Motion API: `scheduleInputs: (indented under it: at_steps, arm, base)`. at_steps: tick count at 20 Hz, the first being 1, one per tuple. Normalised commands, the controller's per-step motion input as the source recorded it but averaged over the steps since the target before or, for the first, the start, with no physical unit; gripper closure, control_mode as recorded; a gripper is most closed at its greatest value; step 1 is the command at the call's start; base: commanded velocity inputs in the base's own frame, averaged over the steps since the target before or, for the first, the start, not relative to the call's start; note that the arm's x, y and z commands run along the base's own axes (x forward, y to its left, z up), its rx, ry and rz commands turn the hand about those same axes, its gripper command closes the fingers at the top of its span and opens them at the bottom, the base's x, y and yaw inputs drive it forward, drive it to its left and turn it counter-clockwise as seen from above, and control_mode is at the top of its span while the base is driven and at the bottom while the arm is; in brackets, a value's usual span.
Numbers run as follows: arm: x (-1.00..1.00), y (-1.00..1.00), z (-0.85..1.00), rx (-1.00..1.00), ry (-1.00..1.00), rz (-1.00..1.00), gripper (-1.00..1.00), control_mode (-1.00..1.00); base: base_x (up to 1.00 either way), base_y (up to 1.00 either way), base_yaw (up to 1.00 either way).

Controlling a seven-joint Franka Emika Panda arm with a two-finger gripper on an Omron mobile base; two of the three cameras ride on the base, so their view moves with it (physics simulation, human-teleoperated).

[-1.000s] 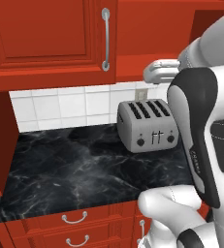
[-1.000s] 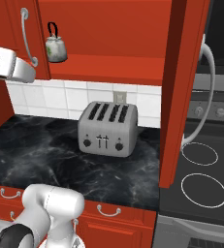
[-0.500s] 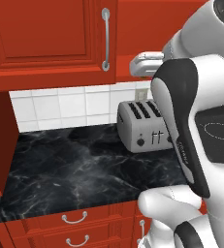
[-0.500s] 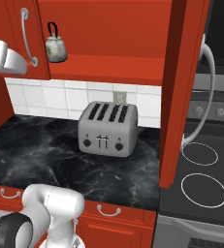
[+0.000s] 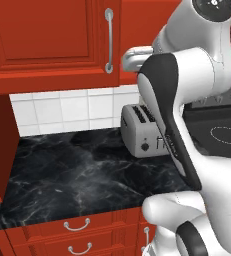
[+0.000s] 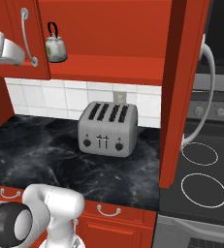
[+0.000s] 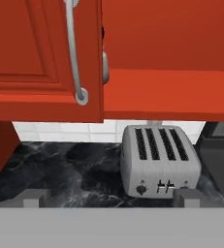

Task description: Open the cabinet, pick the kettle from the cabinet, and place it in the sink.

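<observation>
One cabinet (image 6: 108,34) door open; kettle (image 6: 56,47) at 11 o'clock, probably door-screened from the wide-open, empty gripper (image 7: 111,196). Approach around the door edge.

even, bright rendered light with no glare or blur; edges stay sharp everywhere and nothing bends at the borders. no clear shadow lies on the counter (image 6: 45,160) beside the toaster (image 6: 107,128), and the open cabinet (image 6: 118,38) is evenly lit inside.
</observation>
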Motion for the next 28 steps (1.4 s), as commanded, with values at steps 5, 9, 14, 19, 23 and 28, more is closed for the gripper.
scheduleInputs:
  at_steps: [5, 9, 14, 19, 23, 28]
  arm:
    - [0.34, 0.22, 0.0, -0.02, 0.0, 0.0, -1.0, -1.0]
    - [0.29, 0.25, 0.0, 0.0, -0.02, 0.0, -1.0, -1.0]
    - [0.4, 0.1, 0.0, 0.0, -0.01, 0.0, -1.0, -1.0]
    - [0.4, 0.05, 0.0, 0.0, -0.02, 0.0, -1.0, -1.0]
    - [0.41, 0.05, 0.0, 0.0, 0.0, 0.0, -1.0, -1.0]
    - [0.34, 0.13, 0.0, 0.0, -0.01, 0.0, -1.0, -1.0]
  base:
    - [0.0, 0.0, 0.0]
    - [0.0, 0.0, 0.0]
    - [0.0, 0.0, 0.0]
    - [0.0, 0.0, 0.0]
    - [0.0, 0.0, 0.0]
    - [0.0, 0.0, 0.0]
